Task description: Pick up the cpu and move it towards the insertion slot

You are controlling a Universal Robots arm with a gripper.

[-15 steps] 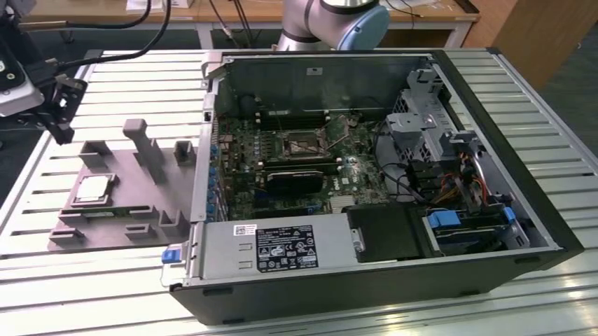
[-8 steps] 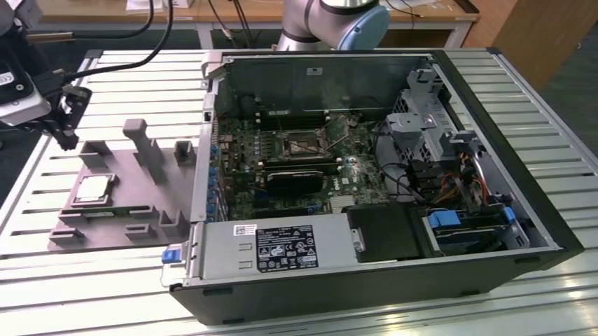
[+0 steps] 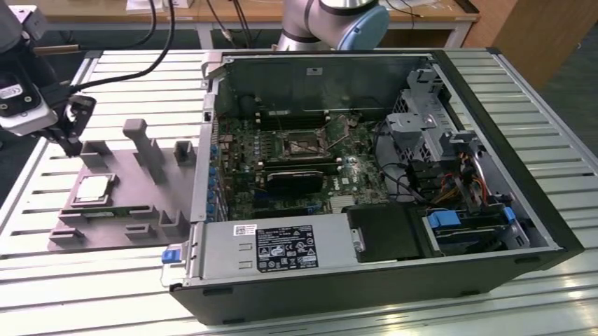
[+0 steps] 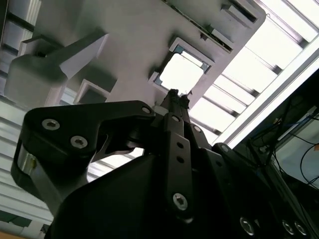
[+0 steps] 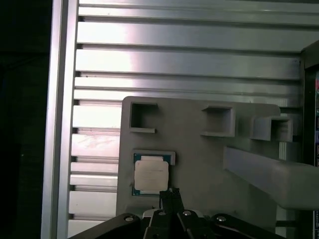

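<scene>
Pickup is looking like the step in hand, and only at its approach stage. The claw [image 3: 71,148] is hanging by the far corner of the gray tray [image 3: 140,185], at the exterior view's left, with its two thin fingers pressed together and carrying nothing. The cpu [image 3: 94,187] is lying flat in a square pocket of that tray, shiny side up. In the first wrist view the fingertips [image 5: 170,194] are pointing just beside its near edge, and they are not touching it. The insertion slot [image 3: 301,145] is sitting well apart from the cpu, on the board inside the open computer case [image 3: 374,290], which is lying on its side on the slatted table [image 3: 140,77]. As I am judging it, the grasp is calling for the fingers to spread wider than the cpu, to centre over it, and to come down level so that they close on two opposite rims without tipping it in its pocket. By count, I am seeing one cpu, one insertion slot, one claw, one tray, one case, and one green memory stick [image 3: 108,212] lying in the tray just beside the cpu.
</scene>
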